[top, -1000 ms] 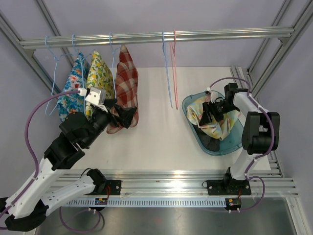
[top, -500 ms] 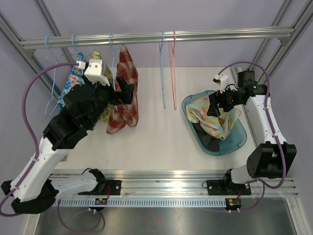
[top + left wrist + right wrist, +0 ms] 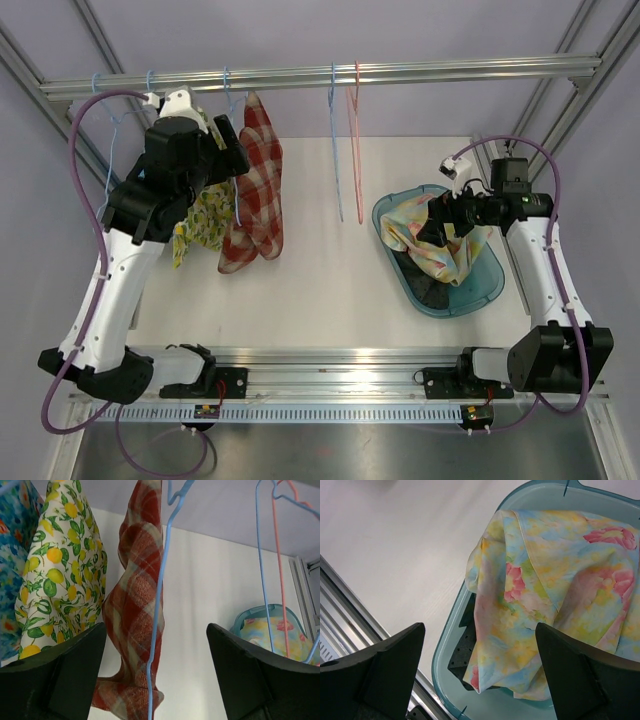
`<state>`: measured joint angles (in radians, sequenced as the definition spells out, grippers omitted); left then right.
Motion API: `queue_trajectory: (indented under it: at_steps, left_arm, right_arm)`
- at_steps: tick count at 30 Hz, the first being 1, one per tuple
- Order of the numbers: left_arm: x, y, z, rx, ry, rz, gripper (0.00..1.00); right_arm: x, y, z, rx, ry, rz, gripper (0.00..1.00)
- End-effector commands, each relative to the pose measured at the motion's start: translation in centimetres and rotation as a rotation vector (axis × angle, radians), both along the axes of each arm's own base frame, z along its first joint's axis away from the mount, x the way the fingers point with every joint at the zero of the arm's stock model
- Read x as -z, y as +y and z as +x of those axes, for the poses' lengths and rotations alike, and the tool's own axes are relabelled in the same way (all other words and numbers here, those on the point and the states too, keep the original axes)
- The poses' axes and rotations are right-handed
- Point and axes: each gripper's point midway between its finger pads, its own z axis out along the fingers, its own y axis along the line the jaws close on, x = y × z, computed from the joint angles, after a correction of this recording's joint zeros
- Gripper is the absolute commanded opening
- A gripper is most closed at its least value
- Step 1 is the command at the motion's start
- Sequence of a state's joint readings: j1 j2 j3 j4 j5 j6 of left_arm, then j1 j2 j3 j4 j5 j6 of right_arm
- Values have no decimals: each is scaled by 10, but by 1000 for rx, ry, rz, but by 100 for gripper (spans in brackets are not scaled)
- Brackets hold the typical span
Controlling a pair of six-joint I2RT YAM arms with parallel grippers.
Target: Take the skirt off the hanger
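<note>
The task is partly done, as far as can be judged. A pastel floral skirt (image 3: 545, 580) lies crumpled in the teal basket (image 3: 440, 310) on the right of the table, over something dark, and two bare hangers, one blue (image 3: 335, 150) and one pink (image 3: 355, 140), hang from the rail (image 3: 400, 72). Three garments are yet to come off at the left end of the rail: a blue floral skirt (image 3: 12, 555), a lemon-print skirt (image 3: 60, 565) and a red plaid skirt (image 3: 140, 605), the last on a light blue hanger (image 3: 159, 595). The left gripper (image 3: 156, 630) is raised just beside the plaid skirt. Its jaws are spread wide and facing it, with the skirt and hanger wire framed between them but nothing clamped. Still, the lemon-print skirt is the likely next one to be pulled free. The right gripper (image 3: 480, 627) hovers over the basket with jaws wide apart and empty, clear of the pastel cloth. What remains is to grip the three skirts, draw them off their hangers and carry them to the basket.
</note>
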<state>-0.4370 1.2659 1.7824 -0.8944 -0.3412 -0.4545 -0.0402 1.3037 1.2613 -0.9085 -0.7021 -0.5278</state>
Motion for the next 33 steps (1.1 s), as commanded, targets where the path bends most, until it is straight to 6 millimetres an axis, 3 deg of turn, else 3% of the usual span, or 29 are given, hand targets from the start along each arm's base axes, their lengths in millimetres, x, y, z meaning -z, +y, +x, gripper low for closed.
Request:
queue_trajectory:
  at_steps: [1, 4, 8, 11, 12, 15, 17, 23, 27, 33]
  left_arm:
    - [4, -11, 11, 72, 12, -56, 82]
    - [9, -12, 24, 101, 3, -14, 75]
    - [22, -11, 40, 113, 4, 43, 59]
    - [32, -14, 50, 137, 5, 68, 40]
    - [34, -16, 53, 147, -3, 80, 25]
    - [31, -20, 56, 171, -32, 84, 1]
    - [21, -23, 57, 190, -81, 76, 0]
    - [-39, -23, 44, 205, -258, 20, 0]
    - [-68, -27, 33, 218, -318, -56, 0]
    - [-83, -31, 21, 242, -356, -118, 0]
  right_arm:
    - [-19, 11, -3, -32, -65, 66, 100]
    - [-22, 14, -6, -45, -73, 84, 99]
    - [-33, 18, -11, -68, -107, 100, 98]
    - [-42, 20, -15, -84, -136, 110, 97]
    - [-45, 21, -15, -89, -144, 111, 97]
    - [-51, 23, -19, -103, -160, 119, 96]
    - [-56, 24, -21, -110, -173, 127, 95]
    - [-66, 29, -24, -127, -191, 152, 95]
    - [-73, 29, -24, -123, -208, 159, 93]
    - [-87, 29, -25, -118, -245, 159, 94]
